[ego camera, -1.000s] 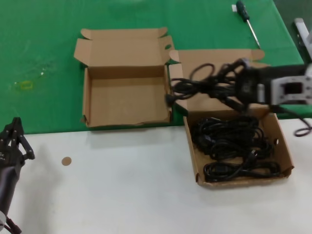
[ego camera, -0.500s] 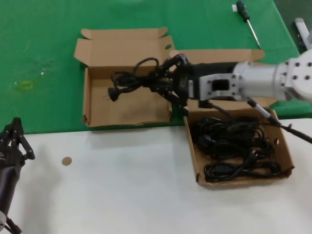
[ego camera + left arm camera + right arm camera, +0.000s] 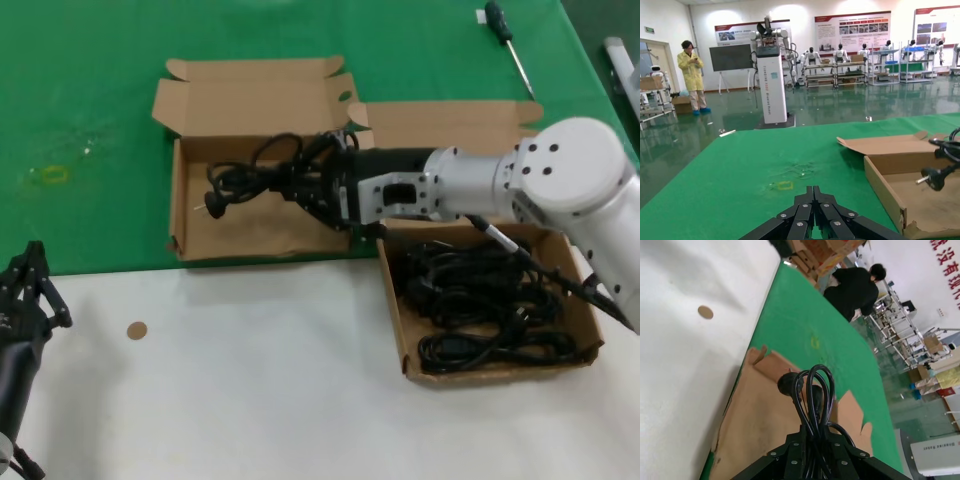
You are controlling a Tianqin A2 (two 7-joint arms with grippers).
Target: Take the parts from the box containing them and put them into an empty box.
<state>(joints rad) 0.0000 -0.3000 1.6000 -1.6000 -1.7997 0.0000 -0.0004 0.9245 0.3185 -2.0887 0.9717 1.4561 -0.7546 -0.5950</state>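
From the head view, the right gripper (image 3: 318, 188) reaches across over the empty cardboard box (image 3: 262, 232), its fingers pinching a looped black power cord (image 3: 262, 178). The cord's loops and plug trail out beyond the fingertips, hanging above that box's floor. Behind the gripper, under the arm, the other cardboard box (image 3: 400, 320) holds the remaining cords (image 3: 480, 300) in a tangled pile. Both boxes sit on the tabletop (image 3: 250, 390), the empty one on its green cloth, and a screwdriver (image 3: 508, 45) lies far beyond the arm. The left gripper (image 3: 30, 285) is parked at the left edge, well away.

In the left wrist view, the left gripper (image 3: 812, 207) shows its fingers pressed together, holding nothing. Past them lies the empty box (image 3: 900, 172), and the held cord's plug (image 3: 934, 176) hangs over it.

In the right wrist view, the right gripper (image 3: 812, 440) clamps the cord (image 3: 812, 390), whose loops rise straight from between the fingers above the brown cardboard (image 3: 755, 425).
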